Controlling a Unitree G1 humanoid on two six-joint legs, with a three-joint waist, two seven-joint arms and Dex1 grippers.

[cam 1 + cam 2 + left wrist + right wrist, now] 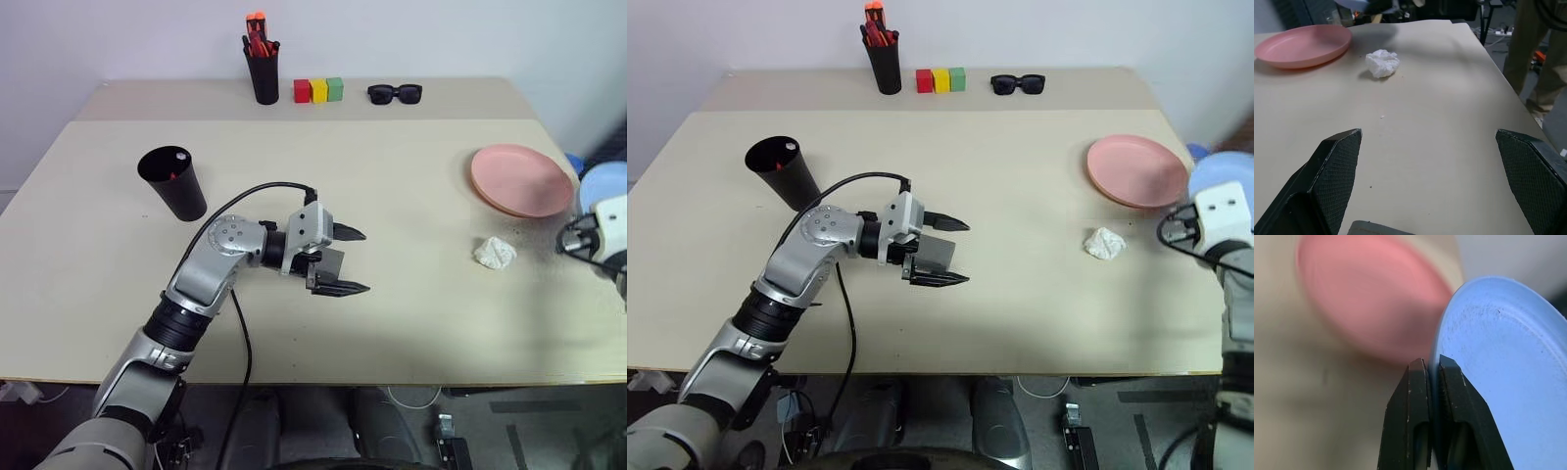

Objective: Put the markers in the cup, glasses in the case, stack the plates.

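Plates come first for us now: our right gripper point(1432, 369) is clamped on the rim of the blue plate point(1508, 372), its two black fingers pinching the thin edge so the plate stands tilted on edge off the table's right side. The pink plate point(520, 179) is our landmark; it lies flat on the table point(392, 294) just left of the blue one. To do this step well, we judge that we should carry the blue plate over the pink plate, level it so the hollow faces up, centre it and lower it until the rims nest before letting go, since a rim pinch can let a plate swing or slip. The blue plate looks round, shallow, matte and lightly scuffed. A crumpled white paper ball point(495, 253) sits just below-left of the pink plate, near enough to avoid. Well left of the pink plate our left gripper point(343, 261) hangs wide open and empty above bare table. Farther left stands the black cup point(173, 182), with something red inside.
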